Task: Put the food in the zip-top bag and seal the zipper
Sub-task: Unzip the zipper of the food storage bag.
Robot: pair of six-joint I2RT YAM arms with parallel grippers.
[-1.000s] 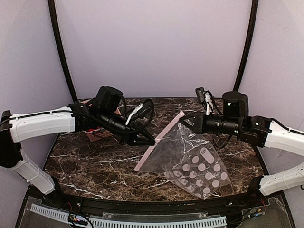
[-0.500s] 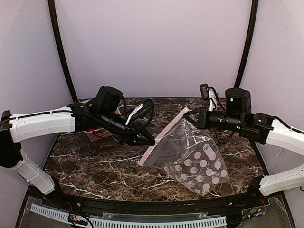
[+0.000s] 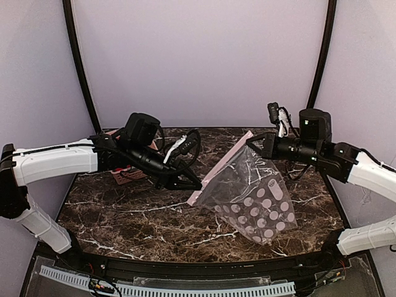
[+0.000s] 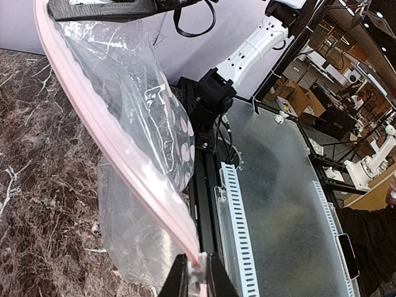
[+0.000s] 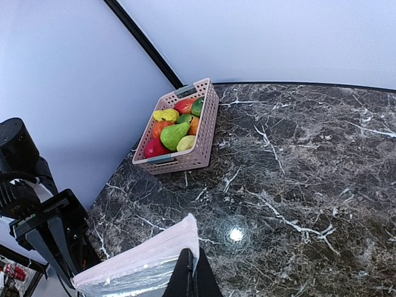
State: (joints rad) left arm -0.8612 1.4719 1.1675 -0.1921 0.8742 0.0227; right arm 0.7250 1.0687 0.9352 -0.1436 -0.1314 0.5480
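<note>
Near the front of the tabletop [image 3: 124,216], the zip-top bag [image 3: 257,198] now hangs higher than a second ago, with its dotted end lowest. The left gripper [image 4: 198,271] has its fingers closed on the lower end of the zipper [image 4: 117,148]. The right gripper [image 5: 193,266] pinches the upper end, which has been lifted and drawn back. At the far left, the pink basket [image 5: 197,154] holds the food [image 5: 174,133].

No lettering, brand, number or sign is being shown legibly in any view. The zip-top bag [image 3: 247,192] is being seen printed with pale round dots only, and the cardboard boxes [image 4: 297,93] far off in the left wrist view are being rendered too blurred for any marking to be read.
</note>
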